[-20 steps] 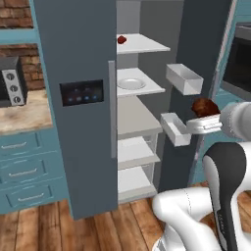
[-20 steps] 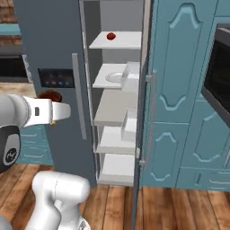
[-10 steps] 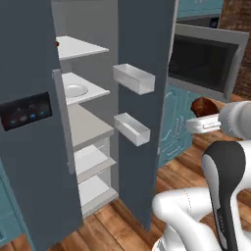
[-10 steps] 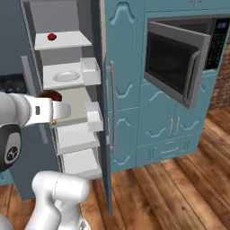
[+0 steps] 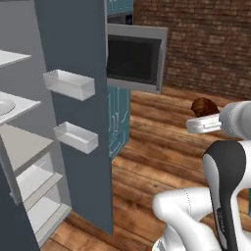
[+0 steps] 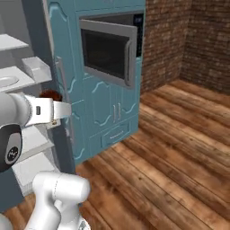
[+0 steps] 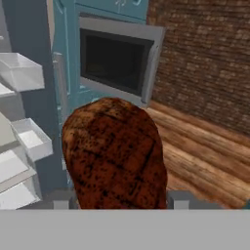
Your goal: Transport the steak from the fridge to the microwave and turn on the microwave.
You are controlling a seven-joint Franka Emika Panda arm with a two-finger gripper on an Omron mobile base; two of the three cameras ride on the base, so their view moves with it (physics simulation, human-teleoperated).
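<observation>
The steak point(image 7: 114, 154), a dark reddish-brown lump, sits between my fingertips, and the gripper point(image 7: 117, 197) is shut on it. From the left base view the steak point(image 5: 204, 105) rides on top of the gripper point(image 5: 201, 116), out over the wooden floor to the right of the fridge door point(image 5: 73, 49). In the right base view the steak point(image 6: 50, 95) and gripper point(image 6: 57, 107) hang in front of the open fridge point(image 6: 36, 27). The microwave point(image 5: 132, 56) point(image 6: 108, 51) point(image 7: 114, 61) is set in the teal cabinets ahead, and its grey-framed glass door looks swung slightly outward.
Two white door bins point(image 5: 69, 83) stick out from the fridge door. White shelves point(image 5: 29, 179) and a round plate point(image 5: 4, 106) lie inside the fridge. Teal cabinets point(image 6: 108, 112) stand under the microwave. A brick wall point(image 5: 206, 44) closes the far side of the wooden floor point(image 6: 179, 148).
The whole picture has swung to the right with the base: the fridge slid left and the microwave and brick wall came into view. The steak stays in the gripper.
</observation>
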